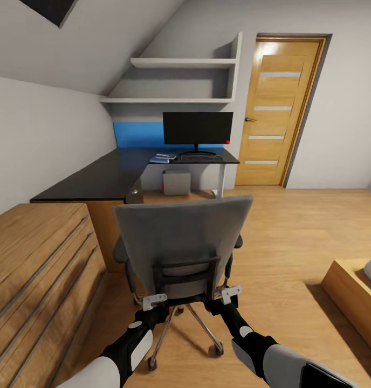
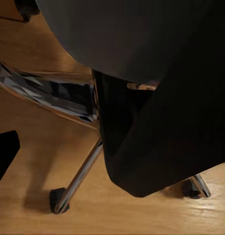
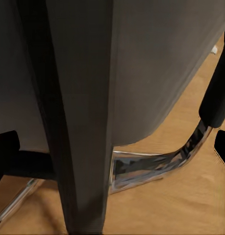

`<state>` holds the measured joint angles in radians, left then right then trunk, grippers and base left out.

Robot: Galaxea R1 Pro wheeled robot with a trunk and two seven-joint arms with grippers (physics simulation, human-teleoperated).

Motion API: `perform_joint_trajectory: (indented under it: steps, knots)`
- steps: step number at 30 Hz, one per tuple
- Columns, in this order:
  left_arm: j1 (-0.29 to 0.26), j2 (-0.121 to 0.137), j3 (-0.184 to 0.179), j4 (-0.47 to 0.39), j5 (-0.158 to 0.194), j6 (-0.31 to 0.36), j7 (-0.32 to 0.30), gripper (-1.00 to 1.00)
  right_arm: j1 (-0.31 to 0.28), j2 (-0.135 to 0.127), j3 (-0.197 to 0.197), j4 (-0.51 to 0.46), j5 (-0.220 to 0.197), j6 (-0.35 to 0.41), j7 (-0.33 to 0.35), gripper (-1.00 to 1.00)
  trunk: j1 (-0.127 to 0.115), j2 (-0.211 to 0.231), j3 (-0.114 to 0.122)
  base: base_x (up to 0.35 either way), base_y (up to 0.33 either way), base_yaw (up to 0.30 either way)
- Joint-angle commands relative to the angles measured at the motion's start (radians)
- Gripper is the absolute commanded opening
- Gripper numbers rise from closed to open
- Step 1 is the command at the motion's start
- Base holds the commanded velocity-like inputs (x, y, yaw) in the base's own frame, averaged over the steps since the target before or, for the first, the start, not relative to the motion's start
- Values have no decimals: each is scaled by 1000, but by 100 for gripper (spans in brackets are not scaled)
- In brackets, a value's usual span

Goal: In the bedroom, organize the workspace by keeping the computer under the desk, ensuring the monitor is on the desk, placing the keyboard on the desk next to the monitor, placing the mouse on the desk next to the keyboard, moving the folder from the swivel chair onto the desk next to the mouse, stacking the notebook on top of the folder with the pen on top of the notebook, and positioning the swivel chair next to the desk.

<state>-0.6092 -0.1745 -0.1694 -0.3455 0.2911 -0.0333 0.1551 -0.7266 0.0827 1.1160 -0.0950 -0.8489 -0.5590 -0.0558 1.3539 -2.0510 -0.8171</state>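
Note:
The grey swivel chair [image 1: 185,237] stands with its back to me, a short way in front of the black desk [image 1: 99,180]. My left gripper [image 1: 153,299] and right gripper [image 1: 229,293] sit at the lower corners of the chair back, both open. In the right wrist view the black fingers [image 3: 4,147] straddle the chair's dark back post [image 3: 78,112]. On the far desk wing stand the monitor [image 1: 197,128] and the keyboard [image 1: 200,158], with the blue folder [image 1: 162,159] to its left and something pale on it. The computer [image 1: 177,182] sits under the desk. Mouse, notebook and pen are too small to tell.
A low light-wood cabinet [image 1: 34,258] runs along the left wall. A wooden bed frame [image 1: 350,291] is at the right. A wooden door [image 1: 277,108] stands beyond the desk, with wall shelves [image 1: 180,81] above. The chrome chair base [image 2: 78,176] rests on wood floor.

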Motion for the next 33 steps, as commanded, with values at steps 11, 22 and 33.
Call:
perform_joint_trajectory:
  steps: [11,22,33]
  knots:
    - [-1,0,-4,0,6,-4,8,100,0,-1,-5,1,-14,-3,-9,100,0,0,-1,292,-207,0]
    - [-1,0,-4,1,6,-4,8,100,0,-1,-5,1,-15,-3,-9,100,0,0,-1,292,-207,0]
    - [-1,0,-4,1,6,-4,8,100,0,0,-5,1,-14,-3,-9,100,0,0,-1,301,-108,0]
